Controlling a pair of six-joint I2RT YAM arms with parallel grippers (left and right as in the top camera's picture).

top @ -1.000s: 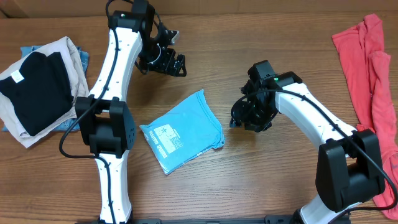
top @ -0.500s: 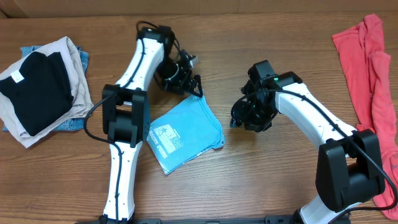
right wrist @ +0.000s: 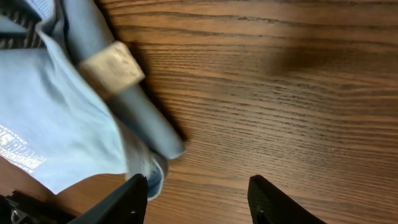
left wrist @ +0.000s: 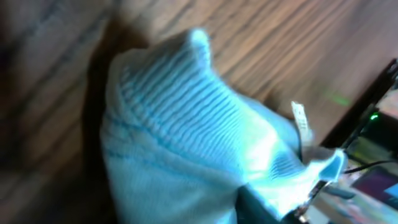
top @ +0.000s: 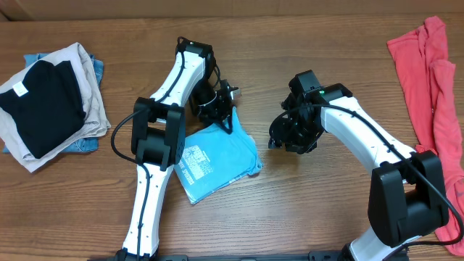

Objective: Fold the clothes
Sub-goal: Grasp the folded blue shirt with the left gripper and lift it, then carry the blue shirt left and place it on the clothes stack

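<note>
Blue tee [top: 217, 156] folded, mid-bench. Left hand [top: 225, 112] at its far corner, grip can't tell; right hand [right wrist: 198, 193] spread, empty. Next, prob: move tee to left-edge pile [top: 43, 101].

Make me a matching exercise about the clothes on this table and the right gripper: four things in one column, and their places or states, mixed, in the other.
1. blue shirt
2. red garment
3. black garment
4. right gripper

A. far left, on the beige garment
B. jaws open
C. far right, unfolded
D. centre, folded

Pairs: 1-D, 2-C, 3-A, 4-B
</note>
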